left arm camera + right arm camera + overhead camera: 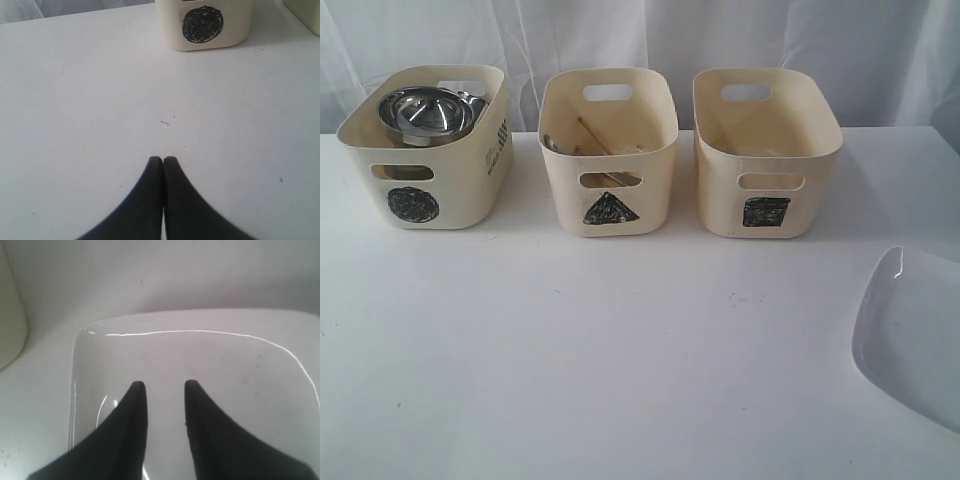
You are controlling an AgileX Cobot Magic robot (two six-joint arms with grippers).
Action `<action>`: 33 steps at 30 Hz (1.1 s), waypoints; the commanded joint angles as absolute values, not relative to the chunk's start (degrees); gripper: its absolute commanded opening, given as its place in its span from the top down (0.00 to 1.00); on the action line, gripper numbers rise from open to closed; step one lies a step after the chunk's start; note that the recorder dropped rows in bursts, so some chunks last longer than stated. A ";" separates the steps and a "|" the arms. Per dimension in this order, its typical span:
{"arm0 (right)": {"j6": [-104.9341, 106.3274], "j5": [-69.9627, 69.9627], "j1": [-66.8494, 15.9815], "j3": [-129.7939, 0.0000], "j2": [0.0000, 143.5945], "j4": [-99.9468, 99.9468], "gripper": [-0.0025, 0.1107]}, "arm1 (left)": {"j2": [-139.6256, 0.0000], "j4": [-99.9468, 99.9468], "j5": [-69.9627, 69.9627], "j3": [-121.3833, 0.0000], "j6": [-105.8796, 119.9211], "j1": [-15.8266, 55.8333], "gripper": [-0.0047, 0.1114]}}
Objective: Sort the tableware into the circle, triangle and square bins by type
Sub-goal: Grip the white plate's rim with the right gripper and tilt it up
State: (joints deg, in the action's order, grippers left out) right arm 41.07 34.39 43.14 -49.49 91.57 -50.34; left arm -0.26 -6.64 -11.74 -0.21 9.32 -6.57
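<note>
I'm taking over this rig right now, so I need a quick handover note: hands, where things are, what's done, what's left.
Left hand: shut, empty, above bare table before the circle tub.
Right hand: jaws apart over the white plate; grip unclear.
Done: steel bowl in circle tub, chopsticks in triangle tub.
Left: plate not binned; square tub shows nothing inside.

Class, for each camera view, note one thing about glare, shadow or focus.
Exterior view: soft, even light; bright highlights on the steel bowl. Left wrist view: left gripper soft-edged, crisp mark on circle bin. Right wrist view: thin glare line rims the white plate; right gripper blurred.
</note>
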 commanded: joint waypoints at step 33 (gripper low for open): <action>25.70 50.30 55.47 -49.86 91.56 -28.54 0.43 | 0.00 -6.98 -11.64 0.00 9.45 -6.59 0.96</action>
